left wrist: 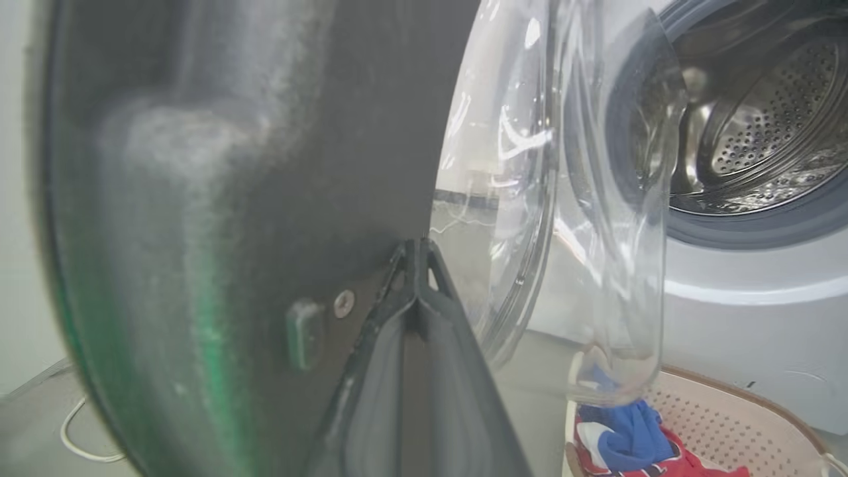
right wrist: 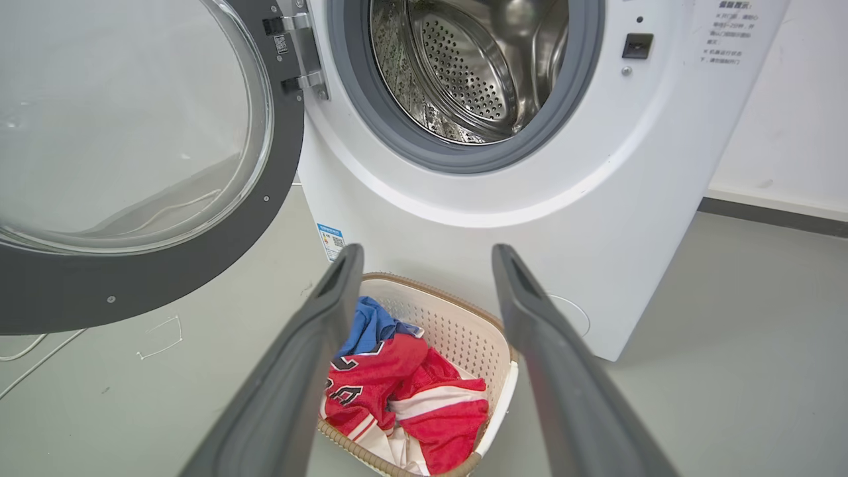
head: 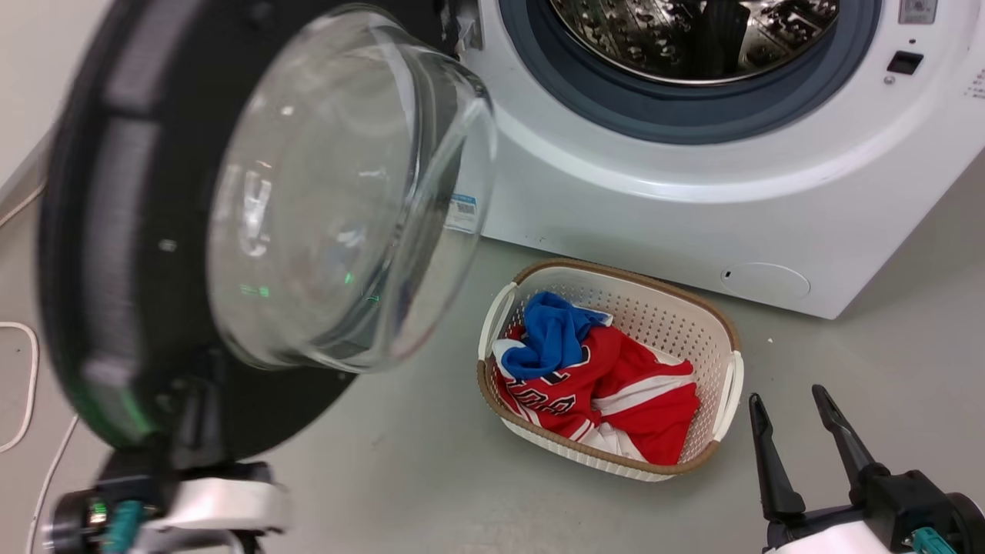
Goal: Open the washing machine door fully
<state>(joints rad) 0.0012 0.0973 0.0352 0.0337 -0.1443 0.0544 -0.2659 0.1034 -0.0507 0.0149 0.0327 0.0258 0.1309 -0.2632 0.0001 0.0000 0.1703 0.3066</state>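
washing machine door (head: pixel 108 231): glossy black rim, clear glass bowl
washing machine (head: pixel 654 223): white
rubber ring (head: pixel 692 123): grey-blue
drum (head: pixel 692 38): silver steel, dotted with holes
sticker (head: pixel 462 213): blue and white
laundry basket (head: pixel 677 315): white lattice, tan rim
jersey (head: pixel 639 400): red, white stripes, dark numerals
garment (head: pixel 550 335), basket's 10 o'clock: blue
floor (head: pixel 423 477): plain grey

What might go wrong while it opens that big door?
The left gripper, fingers closed, seems only to press on the black rim of the washing machine door, so it may slip off. A white cable lies on the floor on that side; the wheels might catch it.
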